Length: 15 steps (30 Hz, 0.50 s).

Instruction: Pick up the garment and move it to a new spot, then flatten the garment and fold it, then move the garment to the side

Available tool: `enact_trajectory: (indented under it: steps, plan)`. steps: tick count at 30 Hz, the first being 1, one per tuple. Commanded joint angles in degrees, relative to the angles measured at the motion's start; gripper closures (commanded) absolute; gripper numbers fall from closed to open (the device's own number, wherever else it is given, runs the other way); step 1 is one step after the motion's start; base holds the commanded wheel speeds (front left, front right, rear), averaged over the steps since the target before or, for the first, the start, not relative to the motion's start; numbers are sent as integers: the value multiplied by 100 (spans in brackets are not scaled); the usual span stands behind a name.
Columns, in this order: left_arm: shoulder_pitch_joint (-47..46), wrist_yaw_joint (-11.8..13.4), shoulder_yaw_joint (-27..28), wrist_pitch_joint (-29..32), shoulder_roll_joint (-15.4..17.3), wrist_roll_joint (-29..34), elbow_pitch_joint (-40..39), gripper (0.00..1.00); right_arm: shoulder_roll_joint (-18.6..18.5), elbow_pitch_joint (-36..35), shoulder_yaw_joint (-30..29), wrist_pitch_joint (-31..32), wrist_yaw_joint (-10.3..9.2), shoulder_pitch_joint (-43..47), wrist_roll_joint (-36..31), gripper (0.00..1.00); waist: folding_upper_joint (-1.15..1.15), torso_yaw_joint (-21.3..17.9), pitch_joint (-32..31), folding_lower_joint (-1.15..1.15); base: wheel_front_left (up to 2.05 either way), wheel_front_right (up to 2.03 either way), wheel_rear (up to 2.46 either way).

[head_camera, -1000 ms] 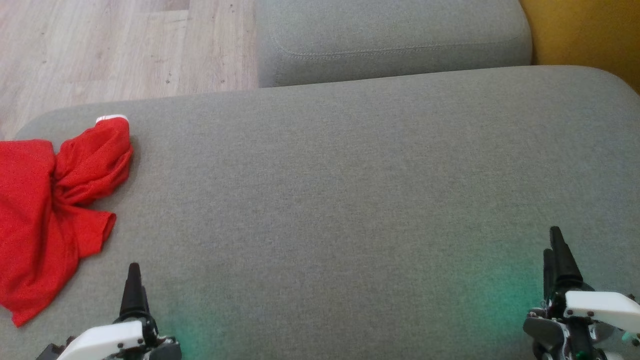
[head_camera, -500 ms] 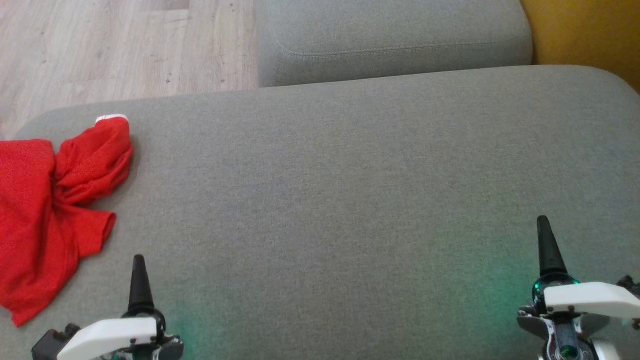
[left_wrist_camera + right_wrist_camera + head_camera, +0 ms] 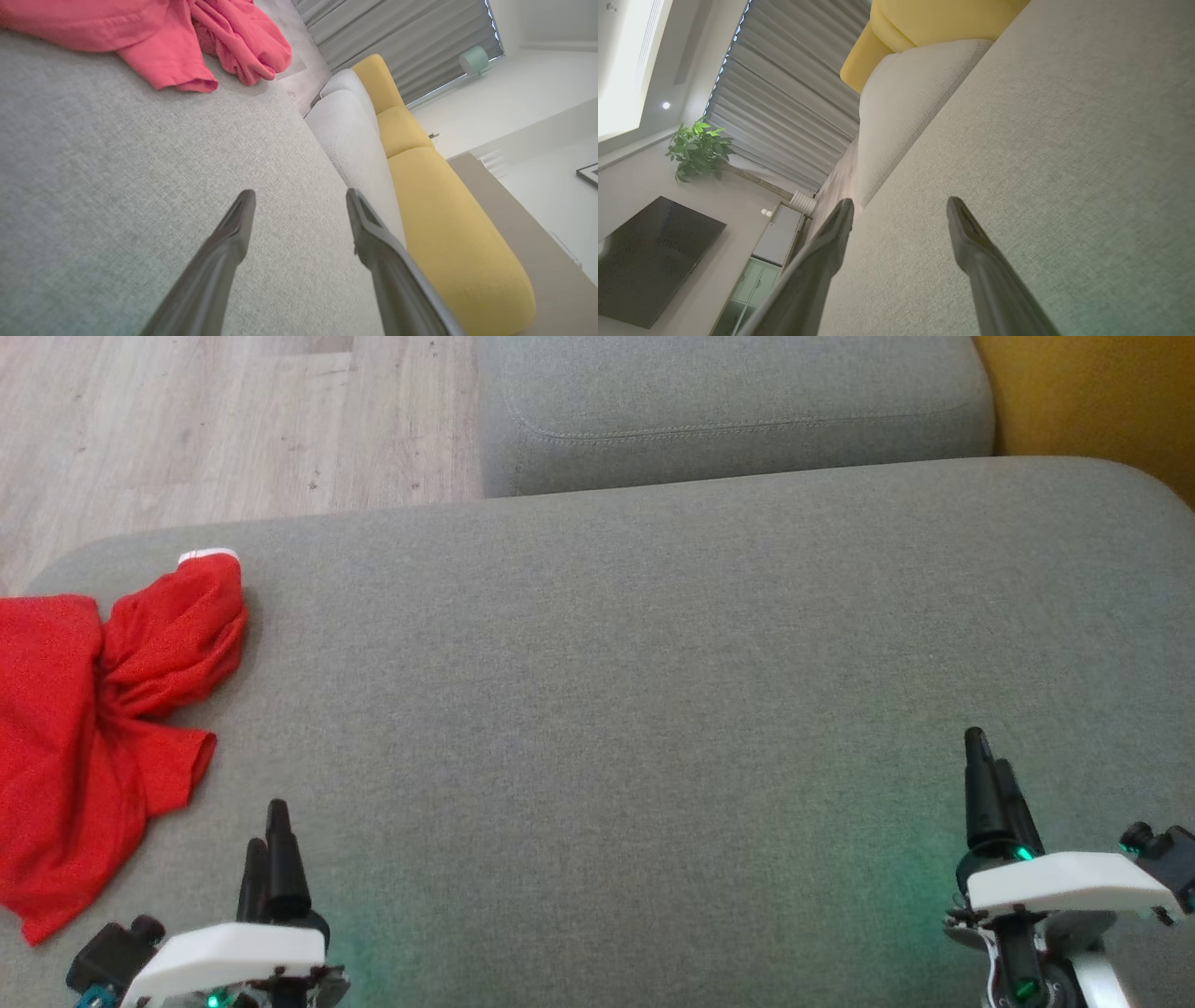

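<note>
A crumpled red garment (image 3: pixel 84 728) with a small white trim lies bunched at the left end of the grey sofa seat (image 3: pixel 635 709), partly cut off by the left edge of the head view. In the left wrist view the garment (image 3: pixel 177 42) lies ahead along the top edge. My left gripper (image 3: pixel 266 826) hovers low at the bottom left, to the right of and nearer than the garment, clear of it; it is open with nothing between its fingers (image 3: pixel 233 233). My right gripper (image 3: pixel 988 756) is open and empty over bare cushion at the lower right, its fingers (image 3: pixel 971 238) spread apart.
A second grey cushion (image 3: pixel 728 411) lies behind the seat, with a yellow sofa section (image 3: pixel 1092 401) at the far right. Wooden floor (image 3: pixel 205 429) runs beyond the seat's far-left rounded edge. A wide stretch of bare cushion separates the two grippers.
Both grippers have crept forward and rolled about their wrists, so two fingers of each now show in the head view. The right one drifted left. The garment lies unchanged.
</note>
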Motion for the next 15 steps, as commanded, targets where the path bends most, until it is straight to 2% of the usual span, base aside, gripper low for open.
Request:
enact_trajectory:
  steps: [1,15]
  plan:
    - [-273,-9,21,-56,106,166,-197,0,-64,-205,77,-66,18,-261,-170,0,0,-1,-2,0,0,0,0]
    - [-321,-6,-195,-291,294,1408,4,0,-98,-160,258,-302,23,-312,-1335,0,0,-7,-13,0,0,0,0]
